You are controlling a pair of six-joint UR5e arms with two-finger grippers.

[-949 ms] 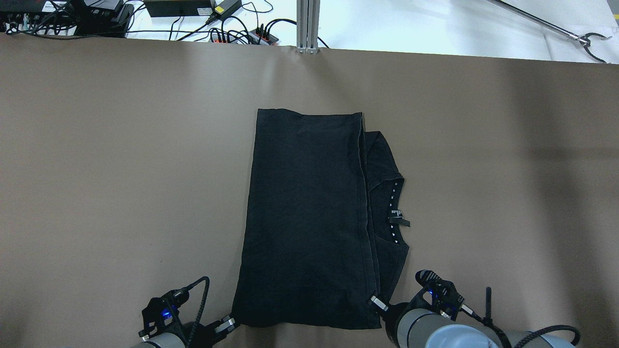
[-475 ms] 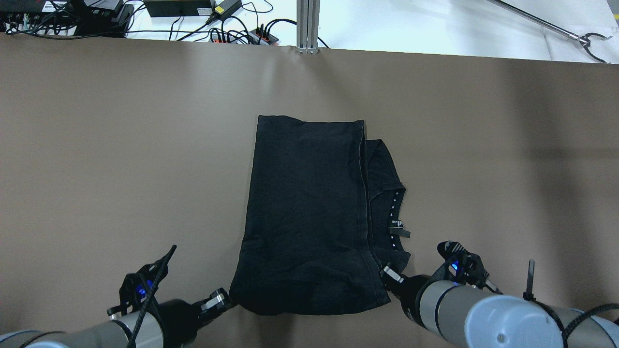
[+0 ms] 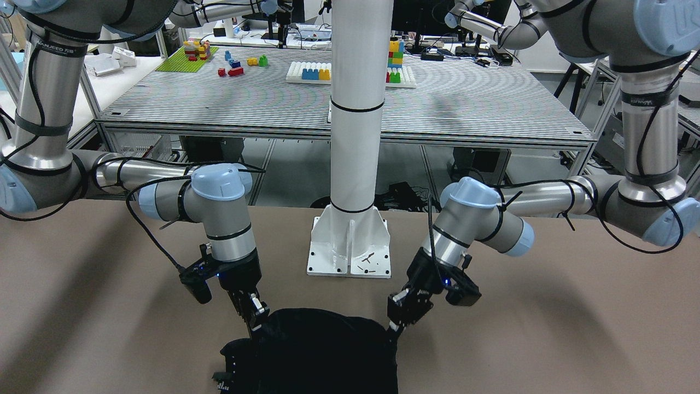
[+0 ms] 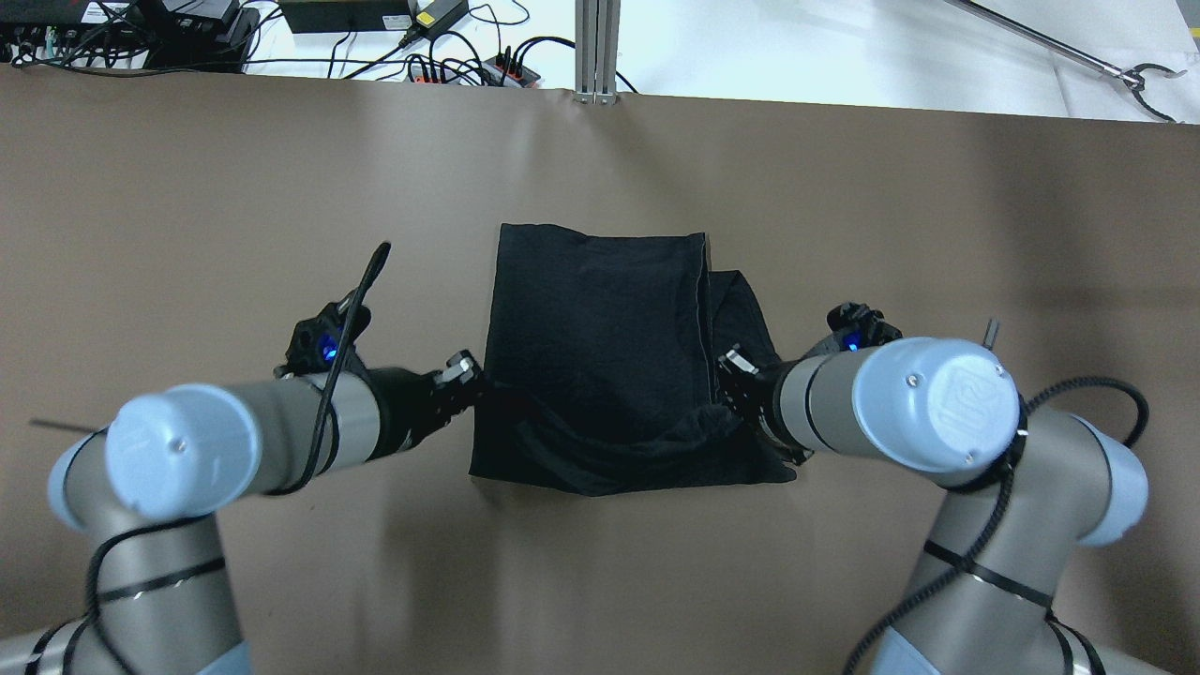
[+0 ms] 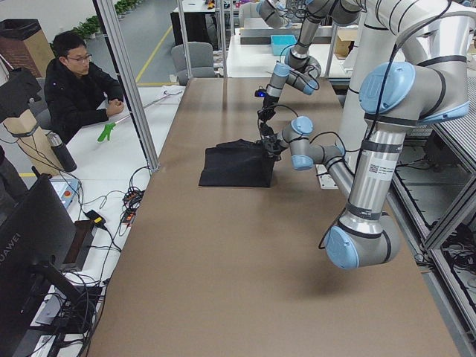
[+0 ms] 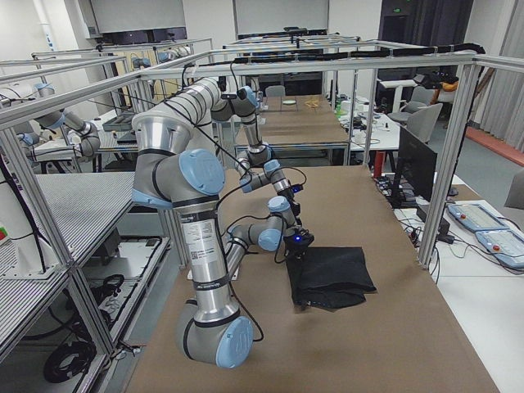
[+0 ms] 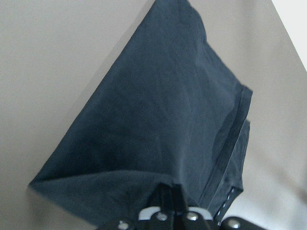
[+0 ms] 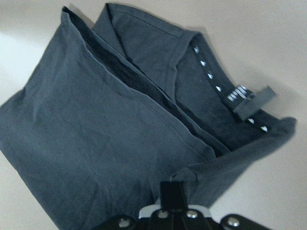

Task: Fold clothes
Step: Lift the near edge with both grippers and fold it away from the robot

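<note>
The black clothes (image 4: 600, 319) lie in the middle of the brown table (image 4: 187, 187), partly doubled over, with a neck label side showing in the right wrist view (image 8: 249, 98). My left gripper (image 4: 466, 368) is shut on the cloth's near left corner, and my right gripper (image 4: 732, 361) is shut on its near right corner. Both hold that edge lifted above the middle of the cloth. The front view shows the same grips, left gripper (image 3: 396, 323) and right gripper (image 3: 257, 320), with the cloth (image 3: 322, 355) hanging from them. Each wrist view shows closed fingers pinching fabric (image 7: 144, 143).
The white pillar base (image 3: 350, 246) stands behind the cloth on the robot's side. Cables and power strips (image 4: 441, 56), an aluminium post (image 4: 596, 47) and a grabber tool (image 4: 1125, 70) lie beyond the table's far edge. A seated person (image 5: 74, 89) is off the table.
Both grippers have lifted the cloth's near edge and carried it away from the robot toward the far edge. The near part of the cloth now folds over itself.
</note>
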